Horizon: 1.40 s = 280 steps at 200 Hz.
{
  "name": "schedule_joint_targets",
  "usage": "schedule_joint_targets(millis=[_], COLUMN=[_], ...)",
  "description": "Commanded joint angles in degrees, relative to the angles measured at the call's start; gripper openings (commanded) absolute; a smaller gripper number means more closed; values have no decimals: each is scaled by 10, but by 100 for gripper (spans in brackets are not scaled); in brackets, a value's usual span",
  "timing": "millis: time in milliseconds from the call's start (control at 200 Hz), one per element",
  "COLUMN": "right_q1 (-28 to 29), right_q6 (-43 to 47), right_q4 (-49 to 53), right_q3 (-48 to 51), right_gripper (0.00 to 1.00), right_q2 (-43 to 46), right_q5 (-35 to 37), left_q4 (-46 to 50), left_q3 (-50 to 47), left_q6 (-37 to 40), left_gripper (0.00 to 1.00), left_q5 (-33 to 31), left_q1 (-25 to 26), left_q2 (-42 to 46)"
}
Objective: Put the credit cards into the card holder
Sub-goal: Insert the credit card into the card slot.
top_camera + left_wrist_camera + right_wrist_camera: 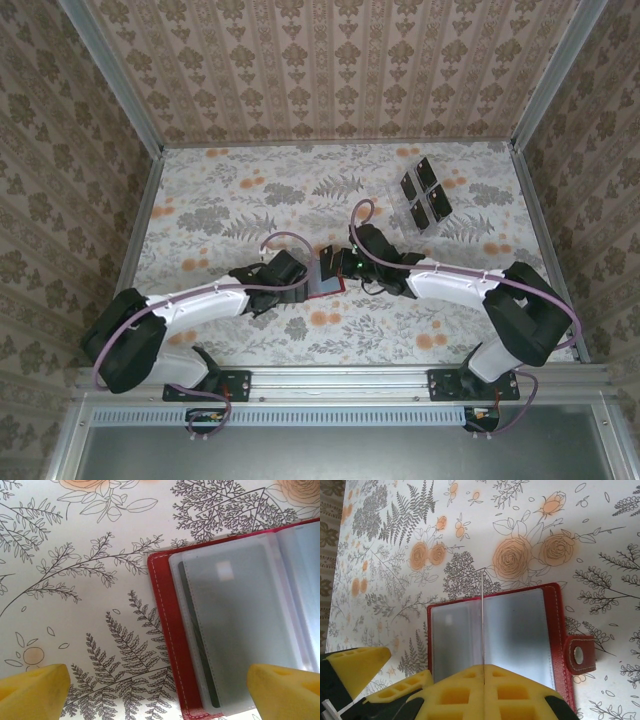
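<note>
The red card holder (323,280) lies open on the table between both arms. My left gripper (160,692) hangs open over its left half (165,615), one yellow finger on each side. A dark credit card (198,642) shows as a strip inside a greyish pocket there. My right gripper (483,666) is shut on a dark credit card, standing edge-on over the spine. Several more dark credit cards (425,190) lie in the clear tray at the back right.
The clear plastic tray (405,215) sits behind the right arm. The card holder's snap strap (580,654) sticks out to the right. Patterned walls close in the flowered table (220,200) on three sides.
</note>
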<state>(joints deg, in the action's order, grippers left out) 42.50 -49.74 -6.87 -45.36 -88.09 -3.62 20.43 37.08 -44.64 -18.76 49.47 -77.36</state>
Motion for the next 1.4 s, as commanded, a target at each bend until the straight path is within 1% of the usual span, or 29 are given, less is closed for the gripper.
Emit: schedule_joint_targets(millis=[0,240,385,565,785,985,1185,1395], right_q1=[-3,-3,-3,-4,-2,2,4,9], right_q6=[-11,-18,-22,-28,-29,-37,-52,-62], right_q4=[-52,-88,-118,-178,-275,-348,-398,-416], right_q3=[14,35,46,68,97,117,129,129], right_gripper=[0,0,0,0,0,0,0,0], right_q2=[9,4,-2,-19,-51,-83,-113,-127], right_q5=[-18,-28,-34,-46,-56,-50,-45,-46], left_q4=[16,8,27,33,32,33,31,28], left_q3=[10,11,14,0,-8,-14,-19,-23], left_q6=[-23,-23,-25,-26,-25,-25,-27,-29], left_gripper=[100,100,100,100,100,100,100,100], left_q5=[-35,-47,-56,-61,-58,-57,-57,-56], left_q1=[4,0,-2,-9,-12,-13,-14,-13], left_q2=[-8,-34,-53,-42,-37,-28,-21,-22])
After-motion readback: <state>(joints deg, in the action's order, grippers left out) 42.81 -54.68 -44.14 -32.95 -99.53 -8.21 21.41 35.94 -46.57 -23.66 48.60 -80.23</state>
